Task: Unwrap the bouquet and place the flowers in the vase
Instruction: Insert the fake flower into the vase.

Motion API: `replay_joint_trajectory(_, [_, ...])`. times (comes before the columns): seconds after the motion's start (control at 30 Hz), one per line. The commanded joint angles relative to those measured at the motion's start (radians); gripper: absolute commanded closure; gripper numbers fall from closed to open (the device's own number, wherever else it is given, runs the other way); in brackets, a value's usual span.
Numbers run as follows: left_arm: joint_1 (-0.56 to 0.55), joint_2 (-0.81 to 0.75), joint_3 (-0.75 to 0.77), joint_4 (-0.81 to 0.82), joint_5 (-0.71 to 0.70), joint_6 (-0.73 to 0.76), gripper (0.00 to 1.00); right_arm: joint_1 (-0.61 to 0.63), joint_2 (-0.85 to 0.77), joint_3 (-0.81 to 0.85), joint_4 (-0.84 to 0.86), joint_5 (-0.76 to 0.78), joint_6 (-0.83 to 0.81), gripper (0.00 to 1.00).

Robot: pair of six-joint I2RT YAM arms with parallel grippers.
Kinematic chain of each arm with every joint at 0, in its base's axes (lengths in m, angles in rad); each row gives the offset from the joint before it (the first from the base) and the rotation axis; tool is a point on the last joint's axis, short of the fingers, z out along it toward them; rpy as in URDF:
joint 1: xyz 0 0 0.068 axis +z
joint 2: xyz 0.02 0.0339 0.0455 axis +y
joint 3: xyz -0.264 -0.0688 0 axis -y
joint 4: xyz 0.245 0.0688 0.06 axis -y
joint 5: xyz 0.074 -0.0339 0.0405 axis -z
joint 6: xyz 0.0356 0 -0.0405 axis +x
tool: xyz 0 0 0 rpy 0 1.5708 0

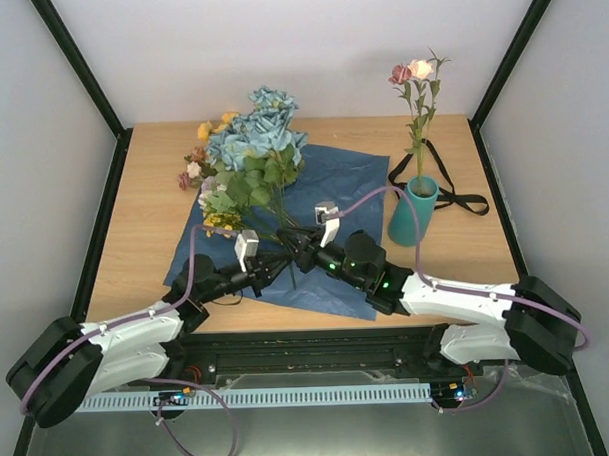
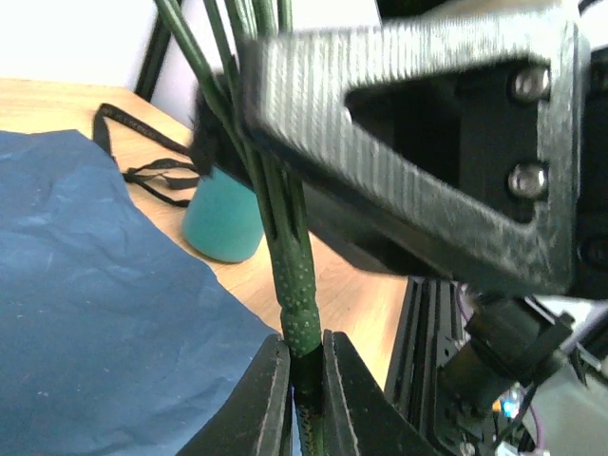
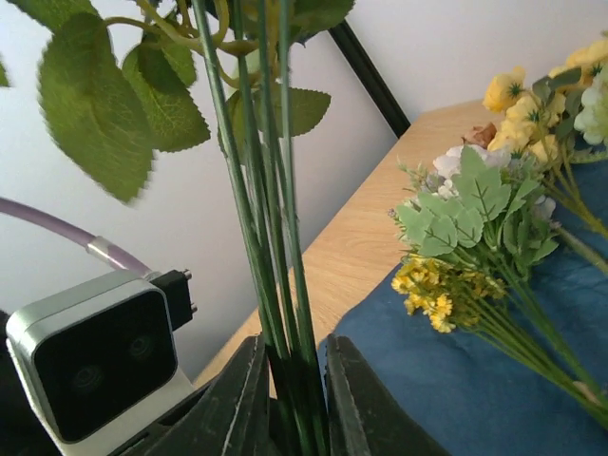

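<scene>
Blue paper (image 1: 348,176) lies opened flat across the middle of the table (image 1: 149,203). Left gripper (image 2: 306,366) is clenched on the wrapped foot of a bunch of green stems (image 2: 290,275), at the near edge of the paper. The bunch runs from there toward the far side, ending in leaves and blue blooms. Right gripper (image 3: 292,380) comes in from the right, a little further up the same stems. Its two fingers sit close on either side of them, but I cannot tell whether they actually pinch. Other flowers (image 1: 212,203) in yellow, white, pink and pale green lie on the left part of the paper. Vase (image 1: 412,216) stands just right of the paper and holds one pink-and-cream rose stem (image 1: 417,84). Black ribbon (image 1: 453,183) lies loose on the table around the far side of the vase.
</scene>
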Motion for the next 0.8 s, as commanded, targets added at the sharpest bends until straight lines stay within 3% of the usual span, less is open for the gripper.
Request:
replay_joint_trajectory(0.0, [-0.078, -0.005, -0.013, 0.026, -0.015, 0.201, 0.98, 0.012, -0.091, 0.052, -0.177, -0.025, -0.061, 0.79])
replay_joint_trajectory(0.13, [-0.113, -0.01, -0.014, 0.011, -0.035, 0.26, 0.98, 0.012, -0.133, 0.133, -0.419, 0.016, -0.106, 0.72])
replay_joint_trajectory(0.2, [-0.123, -0.007, -0.011, 0.007, -0.041, 0.272, 0.98, 0.012, -0.147, 0.157, -0.485, 0.033, -0.112, 0.73])
replay_joint_trajectory(0.33, [-0.127, -0.002, 0.0, -0.015, -0.045, 0.281, 0.98, 0.011, -0.196, 0.151, -0.515, 0.049, -0.106, 0.89])
replay_joint_trajectory(0.5, [-0.127, -0.006, 0.013, -0.052, -0.083, 0.279, 0.96, 0.012, -0.246, 0.127, -0.495, 0.053, -0.122, 0.98])
replay_joint_trajectory(0.57, [-0.126, -0.01, 0.023, -0.084, -0.094, 0.275, 0.84, 0.011, -0.26, 0.115, -0.474, 0.064, -0.13, 0.99])
replay_joint_trajectory(0.73, [-0.126, -0.016, 0.059, -0.172, -0.134, 0.278, 0.29, 0.011, -0.263, 0.139, -0.514, 0.162, -0.226, 0.99])
replay_joint_trajectory(0.77, [-0.127, -0.017, 0.062, -0.184, -0.157, 0.276, 0.22, 0.01, -0.264, 0.148, -0.53, 0.204, -0.249, 0.99])
